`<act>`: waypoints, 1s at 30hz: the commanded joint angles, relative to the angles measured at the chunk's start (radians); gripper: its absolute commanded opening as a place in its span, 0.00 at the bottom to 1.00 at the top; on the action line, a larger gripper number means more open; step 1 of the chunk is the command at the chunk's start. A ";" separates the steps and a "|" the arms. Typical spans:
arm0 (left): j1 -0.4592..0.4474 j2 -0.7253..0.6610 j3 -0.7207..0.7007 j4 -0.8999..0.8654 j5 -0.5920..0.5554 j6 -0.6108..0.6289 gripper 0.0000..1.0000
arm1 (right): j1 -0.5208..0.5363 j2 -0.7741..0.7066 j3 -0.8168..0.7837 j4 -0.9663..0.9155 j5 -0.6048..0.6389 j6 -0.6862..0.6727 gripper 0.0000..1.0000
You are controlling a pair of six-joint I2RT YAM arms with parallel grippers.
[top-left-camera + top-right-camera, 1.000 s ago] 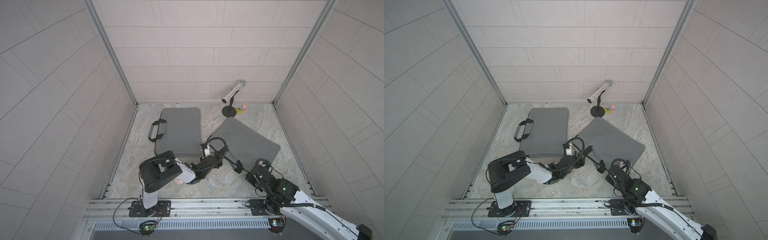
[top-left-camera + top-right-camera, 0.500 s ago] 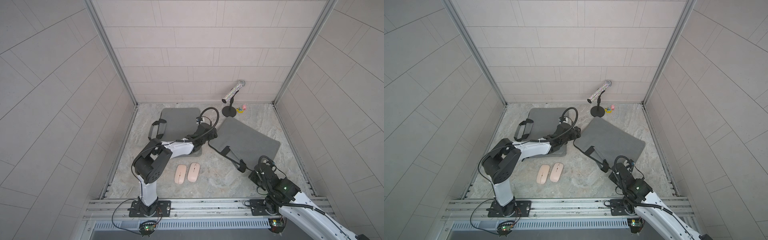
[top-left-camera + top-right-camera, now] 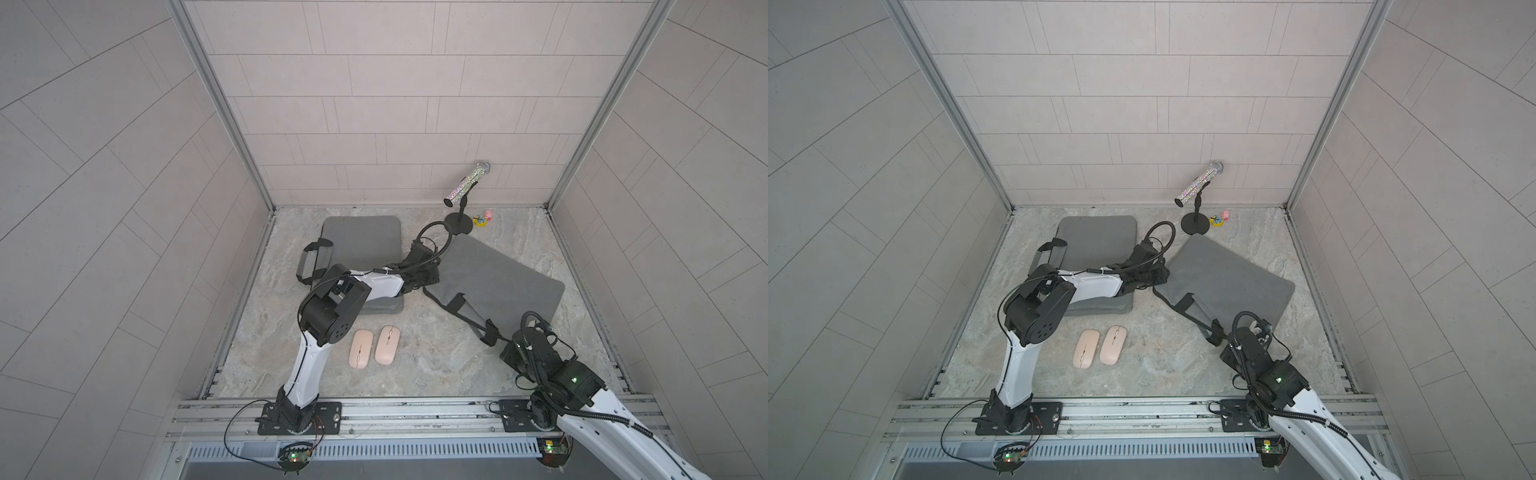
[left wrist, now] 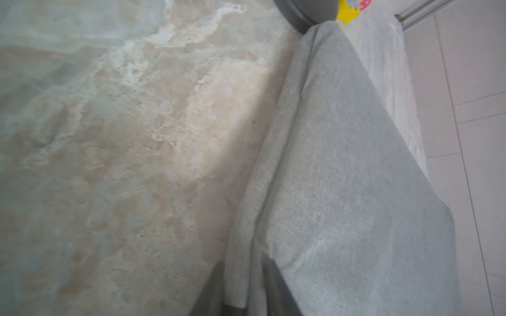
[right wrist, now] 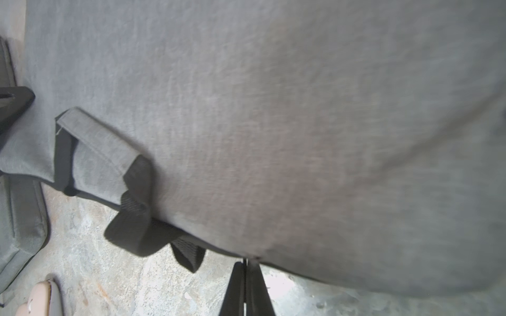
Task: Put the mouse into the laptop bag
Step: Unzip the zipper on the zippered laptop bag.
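Observation:
Two pink mice lie side by side on the stone floor, one (image 3: 360, 348) left of the other (image 3: 387, 345); both top views show them, and nothing touches them. A grey laptop bag (image 3: 505, 276) lies at an angle on the right. My left gripper (image 3: 430, 276) is at that bag's left corner. In the left wrist view it (image 4: 242, 269) is shut on a fold of the bag's edge (image 4: 238, 246). My right gripper (image 5: 247, 261) is shut on the bag's near edge (image 5: 273, 191), beside the black strap (image 5: 131, 229). In a top view it (image 3: 503, 343) sits just past the strap.
A second grey laptop bag (image 3: 360, 243) with a handle (image 3: 311, 266) lies at the back left, partly under my left arm. A glittery tube on a black stand (image 3: 459, 220) and a small coloured toy (image 3: 484, 219) sit by the back wall.
My left arm swung back from over the mice to the right bag's corner and shut on its edge, uncovering both mice. My right gripper moved slightly to the right.

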 commanded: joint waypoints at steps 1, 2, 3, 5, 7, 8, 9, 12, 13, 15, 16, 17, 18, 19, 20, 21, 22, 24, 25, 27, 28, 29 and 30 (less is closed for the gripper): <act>-0.075 -0.035 -0.069 -0.004 0.032 -0.025 0.06 | 0.011 0.023 -0.015 0.153 -0.111 -0.029 0.00; -0.090 -0.048 -0.087 0.012 0.014 -0.032 0.04 | 0.021 0.039 -0.013 0.188 -0.123 -0.032 0.00; -0.106 -0.059 -0.104 0.029 -0.006 -0.042 0.03 | 0.032 0.057 -0.005 0.209 -0.126 -0.032 0.00; -0.139 -0.080 -0.146 0.074 -0.052 -0.061 0.00 | 0.071 0.099 0.011 0.258 -0.116 -0.031 0.00; -0.167 -0.103 -0.190 0.105 -0.108 -0.089 0.00 | 0.113 0.152 0.026 0.302 -0.095 -0.028 0.00; -0.181 -0.121 -0.219 0.135 -0.133 -0.103 0.00 | 0.133 0.182 0.036 0.327 -0.083 -0.031 0.00; -0.196 -0.137 -0.253 0.164 -0.162 -0.116 0.00 | 0.143 0.212 0.045 0.343 -0.079 -0.041 0.00; -0.248 -0.204 -0.358 0.226 -0.275 -0.142 0.00 | 0.148 0.306 0.086 0.380 -0.078 -0.078 0.00; -0.269 -0.232 -0.394 0.236 -0.332 -0.152 0.00 | 0.149 0.336 0.102 0.384 -0.076 -0.090 0.00; -0.303 -0.285 -0.476 0.267 -0.432 -0.179 0.00 | 0.148 0.376 0.123 0.386 -0.064 -0.109 0.00; -0.317 -0.314 -0.530 0.298 -0.476 -0.203 0.00 | 0.147 0.387 0.127 0.388 -0.055 -0.114 0.00; -0.327 -0.337 -0.585 0.344 -0.508 -0.222 0.00 | 0.144 0.392 0.128 0.388 -0.050 -0.118 0.00; -0.337 -0.351 -0.629 0.383 -0.527 -0.234 0.00 | 0.144 0.391 0.128 0.389 -0.045 -0.122 0.00; -0.347 -0.365 -0.665 0.424 -0.544 -0.249 0.00 | 0.142 0.391 0.125 0.394 -0.040 -0.123 0.00; -0.359 -0.372 -0.685 0.448 -0.552 -0.251 0.00 | 0.142 0.391 0.124 0.394 -0.036 -0.126 0.00; -0.371 -0.375 -0.689 0.456 -0.556 -0.251 0.00 | 0.142 0.393 0.123 0.394 -0.034 -0.130 0.00; -0.389 -0.376 -0.683 0.453 -0.564 -0.250 0.00 | 0.138 0.394 0.123 0.394 -0.034 -0.136 0.00; -0.430 -0.373 -0.664 0.457 -0.586 -0.244 0.00 | 0.123 0.396 0.123 0.386 -0.041 -0.148 0.00; -0.454 -0.369 -0.651 0.460 -0.602 -0.238 0.03 | 0.106 0.396 0.123 0.374 -0.047 -0.158 0.00; -0.492 -0.354 -0.605 0.454 -0.624 -0.216 0.07 | 0.058 0.391 0.119 0.346 -0.063 -0.178 0.00; -0.504 -0.338 -0.568 0.437 -0.628 -0.205 0.08 | 0.024 0.386 0.114 0.332 -0.077 -0.189 0.00; -0.507 -0.317 -0.525 0.401 -0.629 -0.199 0.08 | -0.015 0.378 0.107 0.317 -0.104 -0.207 0.00; -0.507 -0.299 -0.491 0.368 -0.630 -0.201 0.06 | -0.053 0.367 0.103 0.301 -0.130 -0.224 0.00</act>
